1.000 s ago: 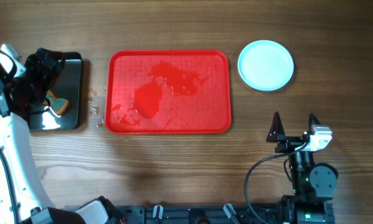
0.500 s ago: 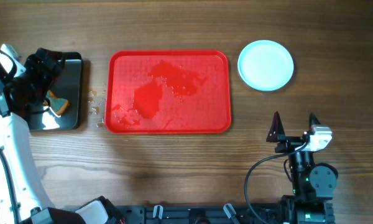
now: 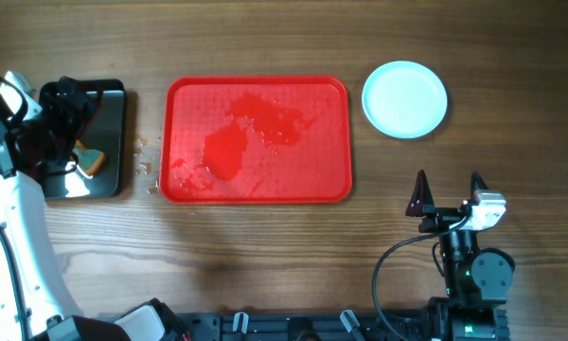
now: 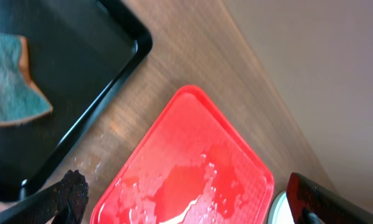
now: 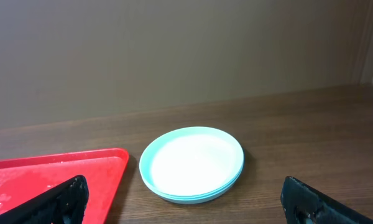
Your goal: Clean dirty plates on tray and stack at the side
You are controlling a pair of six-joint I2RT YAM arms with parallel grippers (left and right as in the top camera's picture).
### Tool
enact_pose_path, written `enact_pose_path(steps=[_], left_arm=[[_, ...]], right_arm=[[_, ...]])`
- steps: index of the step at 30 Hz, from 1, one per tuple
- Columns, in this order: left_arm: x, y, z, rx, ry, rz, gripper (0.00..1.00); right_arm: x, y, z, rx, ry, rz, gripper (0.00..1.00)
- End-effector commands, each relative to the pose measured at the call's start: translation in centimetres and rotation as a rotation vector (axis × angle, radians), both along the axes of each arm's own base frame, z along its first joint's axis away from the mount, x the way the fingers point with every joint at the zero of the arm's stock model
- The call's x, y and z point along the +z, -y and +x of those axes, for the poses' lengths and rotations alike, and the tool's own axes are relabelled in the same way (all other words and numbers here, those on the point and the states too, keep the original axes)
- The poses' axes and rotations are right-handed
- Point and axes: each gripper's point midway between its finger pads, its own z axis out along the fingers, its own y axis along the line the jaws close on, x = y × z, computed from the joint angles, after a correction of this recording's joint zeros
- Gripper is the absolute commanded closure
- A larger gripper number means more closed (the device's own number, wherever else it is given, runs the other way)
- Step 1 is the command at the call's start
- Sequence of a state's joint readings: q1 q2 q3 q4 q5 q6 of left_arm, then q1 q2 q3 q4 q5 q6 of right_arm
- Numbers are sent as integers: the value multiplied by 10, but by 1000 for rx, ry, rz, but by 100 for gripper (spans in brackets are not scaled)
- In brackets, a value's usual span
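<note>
Our left arm (image 3: 17, 227) rises along the left side of the overhead view, its white link bending inward at the top to a dark wrist. The left claw (image 3: 64, 125) is spread wide with nothing between its fingers (image 4: 65, 194). Our right arm (image 3: 469, 270) sits folded at the lower right, and the right claw (image 3: 447, 194) points away from its base, its two dark fingers (image 5: 62, 198) well apart and empty.

Even, soft indoor light, sharp overhead view — wet glare on the tray (image 3: 256, 142), faint shadows
</note>
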State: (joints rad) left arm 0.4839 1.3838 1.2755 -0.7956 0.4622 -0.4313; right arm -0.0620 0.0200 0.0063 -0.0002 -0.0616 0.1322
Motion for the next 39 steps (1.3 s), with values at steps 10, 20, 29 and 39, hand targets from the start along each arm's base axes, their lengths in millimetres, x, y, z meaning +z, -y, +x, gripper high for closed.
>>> enact_pose_path(steps=[10, 20, 29, 39], left_arm=[[-52, 96, -1, -399, 86, 378, 0], [-106, 113, -39, -387, 270, 467, 0], [-118, 112, -74, -328, 445, 529, 0], [-122, 113, -92, -304, 538, 552, 0]], right_arm=[[2, 4, -1, -23, 10, -13, 0], [2, 4, -1, -23, 11, -13, 0], [2, 4, -1, -23, 10, -14, 0], [2, 4, -1, -23, 10, -13, 0]])
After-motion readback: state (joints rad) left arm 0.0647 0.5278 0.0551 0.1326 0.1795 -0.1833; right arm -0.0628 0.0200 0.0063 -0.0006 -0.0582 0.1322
